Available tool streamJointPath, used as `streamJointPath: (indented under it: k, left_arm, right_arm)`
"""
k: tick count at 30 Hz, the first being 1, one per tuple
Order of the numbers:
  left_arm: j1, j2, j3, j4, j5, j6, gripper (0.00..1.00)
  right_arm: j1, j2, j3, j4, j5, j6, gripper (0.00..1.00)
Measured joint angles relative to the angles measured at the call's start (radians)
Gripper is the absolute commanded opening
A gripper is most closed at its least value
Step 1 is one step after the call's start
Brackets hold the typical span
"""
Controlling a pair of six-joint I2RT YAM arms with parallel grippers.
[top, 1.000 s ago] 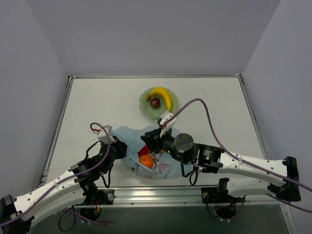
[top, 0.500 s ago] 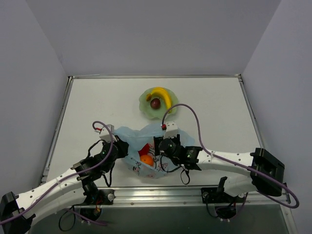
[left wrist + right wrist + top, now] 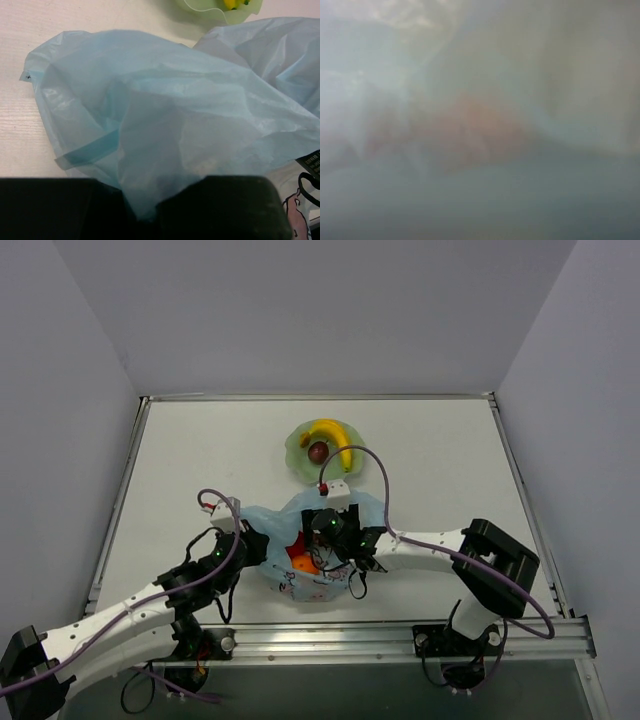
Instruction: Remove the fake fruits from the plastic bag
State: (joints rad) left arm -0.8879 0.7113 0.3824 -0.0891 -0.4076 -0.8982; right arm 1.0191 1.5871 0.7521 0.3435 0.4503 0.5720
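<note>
One table (image 3: 200, 450) carries everything. The plastic bag (image 3: 263, 518) lies crumpled at near-centre, between the two arms.

The left end effector (image 3: 146, 212) sits at the bag's left edge. The left wrist view shows a fold of film running down into the narrow gap between its fingers (image 3: 225, 205), so it reads as clamped on the bag.

The right end effector (image 3: 322, 540) is plunged into the bag opening from the right. It is mostly open, though film fogs its own camera.

The green bowl (image 3: 296, 455), just beyond the bag, holds the banana (image 3: 335, 438) and the dark round fruit (image 3: 318, 451).

Inside the bag are the orange (image 3: 302, 563) and, touching it on the far side, the red fruit (image 3: 296, 544).

Key relation: both lie just left of and beneath the right end effector, so the right arm is nearer. An orange-red patch (image 3: 470, 125), probably one of them, sits dead ahead of its camera. Judgement: the fruits are round, so there is no long axis to align on.
</note>
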Motion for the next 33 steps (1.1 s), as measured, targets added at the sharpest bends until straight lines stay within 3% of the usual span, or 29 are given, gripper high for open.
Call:
streamJointPath:
  k: [4, 7, 11, 17, 20, 29, 33]
  left_arm:
    - [0.000, 0.000, -0.002, 0.006, 0.000, 0.000, 0.02]
    - [0.000, -0.007, -0.002, 0.006, 0.000, 0.000, 0.02]
    - [0.000, -0.031, -0.002, 0.006, -0.008, 0.000, 0.02]
    - [0.001, -0.016, -0.002, 0.006, -0.026, 0.000, 0.02]
    - [0.001, 0.009, -0.002, 0.004, -0.029, -0.001, 0.02]
    - [0.002, -0.035, 0.023, -0.106, -0.074, 0.000, 0.02]
    - [0.006, -0.076, 0.050, -0.196, -0.100, -0.005, 0.02]
  right_arm:
    - [-0.011, 0.032, 0.012, 0.041, -0.002, -0.021, 0.50]
    - [-0.007, 0.033, 0.014, 0.041, 0.006, -0.027, 0.36]
    - [0.050, -0.036, 0.005, -0.033, 0.028, -0.024, 0.33]
    - [0.267, -0.292, -0.008, -0.193, 0.020, 0.013, 0.33]
    - [0.317, -0.419, -0.016, -0.244, -0.006, 0.029, 0.33]
    - [0.346, -0.570, 0.083, -0.327, -0.058, -0.060, 0.28]
    - [0.220, -0.550, 0.227, -0.277, -0.071, -0.154, 0.28]
